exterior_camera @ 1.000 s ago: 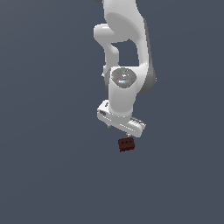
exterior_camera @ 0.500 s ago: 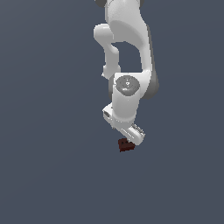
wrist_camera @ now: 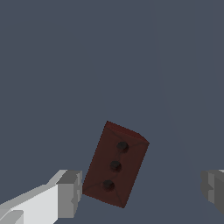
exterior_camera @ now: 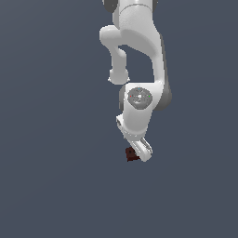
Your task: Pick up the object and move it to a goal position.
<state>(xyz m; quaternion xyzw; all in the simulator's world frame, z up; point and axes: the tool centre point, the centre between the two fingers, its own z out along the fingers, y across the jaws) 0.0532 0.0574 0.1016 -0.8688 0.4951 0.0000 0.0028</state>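
Exterior view: the arm point(exterior_camera: 139, 56) is cut off by the upper frame edge, and the gripper point(exterior_camera: 139, 155) covers part of the block point(exterior_camera: 131, 154); finger spacing indeterminable there. Wrist view: both fingers point(wrist_camera: 70, 192) are cropped by the frame edges.

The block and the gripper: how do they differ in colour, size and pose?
The block is dark reddish-brown with three dark dots; the gripper is white with grey fingers. The block is much smaller than the gripper. The block lies tilted between the open fingers, nearer one of them.
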